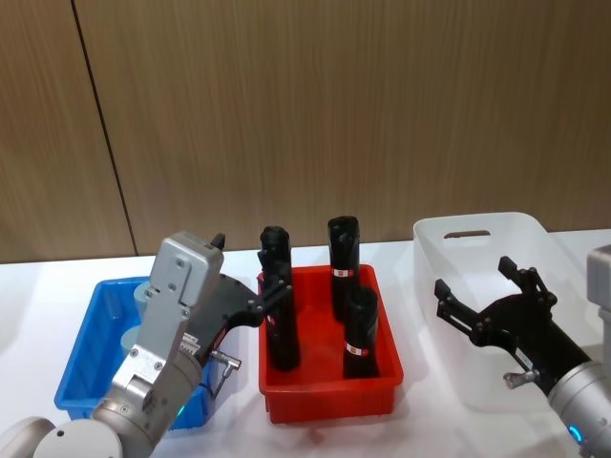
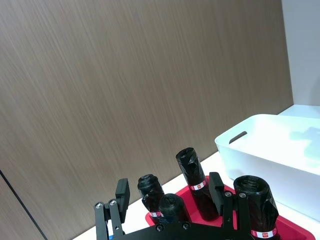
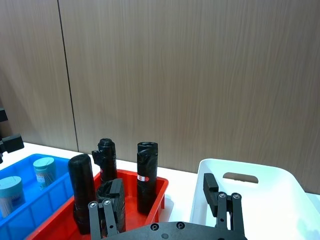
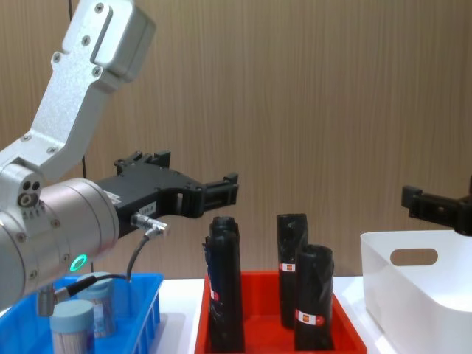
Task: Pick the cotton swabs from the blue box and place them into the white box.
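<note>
- Progress looks to be at the very start: two swabs [image 3: 44,170] stand in the blue box [image 1: 81,377], and no jar shows in the white box [image 1: 477,229].
- The right arm covers part of the white box's floor, so a jar hidden there cannot be ruled out. The left arm covers part of the blue box too, so the full count of jars is uncertain.
- Judged from this, every pick and every placing is left to do.
- Left gripper [image 2: 169,185] hangs raised over the blue box's side next to the red tray [image 1: 329,405], well above the jar lids in the chest view.
- Its fingers are spread wide with nothing between them, and they touch nothing. They point toward the black cylinders [image 1: 342,253], whose tops lie lower than the fingertips.
- Right gripper [image 1: 477,279] hovers over the white box, its fingers likewise spread and empty, clear of the rim.
</note>
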Motion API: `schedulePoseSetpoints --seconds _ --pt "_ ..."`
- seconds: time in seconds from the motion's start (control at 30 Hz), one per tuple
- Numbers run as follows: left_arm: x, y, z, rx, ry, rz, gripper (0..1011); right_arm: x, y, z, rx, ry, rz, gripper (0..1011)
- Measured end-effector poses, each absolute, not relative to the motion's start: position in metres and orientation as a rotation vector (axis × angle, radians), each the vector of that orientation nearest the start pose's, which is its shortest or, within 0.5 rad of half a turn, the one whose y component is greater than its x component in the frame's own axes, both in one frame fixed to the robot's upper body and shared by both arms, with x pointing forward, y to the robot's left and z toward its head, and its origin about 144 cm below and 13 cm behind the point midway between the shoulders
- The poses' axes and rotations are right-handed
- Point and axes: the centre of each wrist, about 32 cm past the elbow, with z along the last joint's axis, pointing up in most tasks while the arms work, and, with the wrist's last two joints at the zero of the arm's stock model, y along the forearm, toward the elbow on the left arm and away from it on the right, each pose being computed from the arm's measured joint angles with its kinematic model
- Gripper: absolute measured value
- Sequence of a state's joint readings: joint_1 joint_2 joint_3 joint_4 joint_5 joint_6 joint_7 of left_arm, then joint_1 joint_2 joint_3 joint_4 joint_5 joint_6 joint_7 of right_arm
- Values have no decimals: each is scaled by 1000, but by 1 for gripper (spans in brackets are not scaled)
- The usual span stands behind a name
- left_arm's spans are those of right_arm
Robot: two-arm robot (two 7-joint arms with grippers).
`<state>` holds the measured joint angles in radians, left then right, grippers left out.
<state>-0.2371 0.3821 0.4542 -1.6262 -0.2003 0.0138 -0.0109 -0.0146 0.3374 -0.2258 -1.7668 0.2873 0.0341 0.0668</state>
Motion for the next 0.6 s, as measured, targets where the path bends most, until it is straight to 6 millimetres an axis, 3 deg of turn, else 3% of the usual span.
schedulePoseSetpoints --seconds 0.6 --pt "492 198 1204 61 -268 1124 1004 443 -237 1189 26 -75 -1230 1001"
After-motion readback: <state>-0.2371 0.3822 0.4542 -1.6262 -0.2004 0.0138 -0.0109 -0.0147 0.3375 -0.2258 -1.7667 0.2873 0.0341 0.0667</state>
